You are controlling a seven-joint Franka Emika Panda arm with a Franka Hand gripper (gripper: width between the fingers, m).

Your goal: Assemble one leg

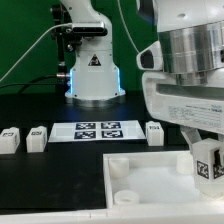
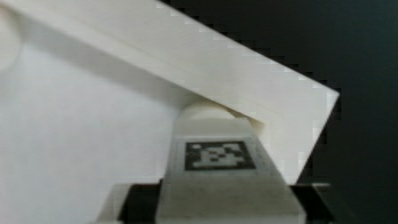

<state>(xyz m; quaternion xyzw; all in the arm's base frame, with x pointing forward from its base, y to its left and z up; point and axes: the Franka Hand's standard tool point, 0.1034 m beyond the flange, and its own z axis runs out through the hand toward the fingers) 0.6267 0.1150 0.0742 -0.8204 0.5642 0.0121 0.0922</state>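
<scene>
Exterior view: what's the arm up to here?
The arm's claw is shut on a small white leg, holding it at the corner of the white panel on the exterior view's right. The wrist view shows the leg right at that corner; whether it is seated yet is unclear. Three spare legs sit on the table beside the marker board.

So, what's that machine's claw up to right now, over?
Gripper shut on small white plastic leg with black-and-white tag. Leg at a corner of large white square panel; seating unclear. Nothing seen in the way.
</scene>
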